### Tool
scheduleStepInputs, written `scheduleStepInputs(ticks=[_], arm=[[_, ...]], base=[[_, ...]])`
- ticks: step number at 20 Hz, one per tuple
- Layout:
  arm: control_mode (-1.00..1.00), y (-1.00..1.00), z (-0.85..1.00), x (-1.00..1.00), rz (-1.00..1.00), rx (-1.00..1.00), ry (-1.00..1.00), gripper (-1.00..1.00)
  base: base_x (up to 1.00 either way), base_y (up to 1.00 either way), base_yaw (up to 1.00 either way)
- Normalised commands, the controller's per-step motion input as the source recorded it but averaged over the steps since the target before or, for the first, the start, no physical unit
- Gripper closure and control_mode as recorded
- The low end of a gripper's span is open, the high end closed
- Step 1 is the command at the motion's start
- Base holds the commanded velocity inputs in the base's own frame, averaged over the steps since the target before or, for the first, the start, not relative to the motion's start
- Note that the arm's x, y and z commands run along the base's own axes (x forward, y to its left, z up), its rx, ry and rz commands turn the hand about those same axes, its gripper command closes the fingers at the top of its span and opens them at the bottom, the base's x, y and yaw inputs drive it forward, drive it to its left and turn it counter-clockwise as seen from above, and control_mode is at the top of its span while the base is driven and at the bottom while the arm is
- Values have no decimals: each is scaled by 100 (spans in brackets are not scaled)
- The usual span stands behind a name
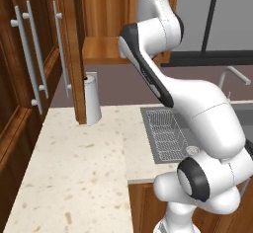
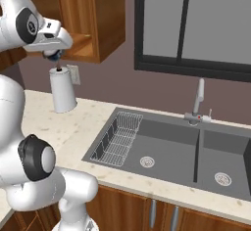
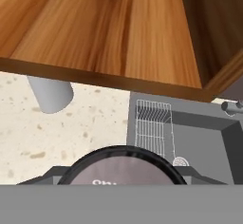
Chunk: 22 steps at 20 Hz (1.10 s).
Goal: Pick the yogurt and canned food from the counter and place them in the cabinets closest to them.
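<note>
The canned food (image 3: 121, 168) shows its dark rim and grey-lilac top at the bottom of the hand view, and my gripper (image 3: 121, 174) is shut on it. In the right base view the gripper (image 2: 55, 55) hangs just in front of the open cabinet's wooden shelf (image 2: 90, 46), above the paper-towel roll. The upper face of that shelf (image 3: 109, 28) spreads across the top of the hand view, with the speckled counter (image 3: 47, 137) below it. The yogurt is out of view.
A white paper-towel roll (image 1: 92, 98) stands on the counter (image 1: 74, 168) under the cabinet, beside its open door (image 1: 74, 49). The grey double sink (image 2: 162, 151) with a wire rack (image 2: 117, 139) and tap (image 2: 198, 105) lies to the right. Closed cabinet doors with steel handles (image 1: 29, 59) are on the left.
</note>
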Motion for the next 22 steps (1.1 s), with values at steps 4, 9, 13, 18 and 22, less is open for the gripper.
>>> scheduleStepInputs(ticks=[4, 9, 13, 18, 22], arm=[[-100, 0, 12, 29, -2, 0, -1, 100], [-100, 0, 5, 21, -1, 0, -1, 100], [-100, 0, 0, 3, 0, 0, 0, 100], [-100, 0, -3, 1, 0, 0, -1, 100], [-100, 0, -10, 9, 0, 0, -2, 100]], base=[[0, 0, 0], [0, 0, 0], [0, 0, 0], [0, 0, 0], [0, 0, 0]])
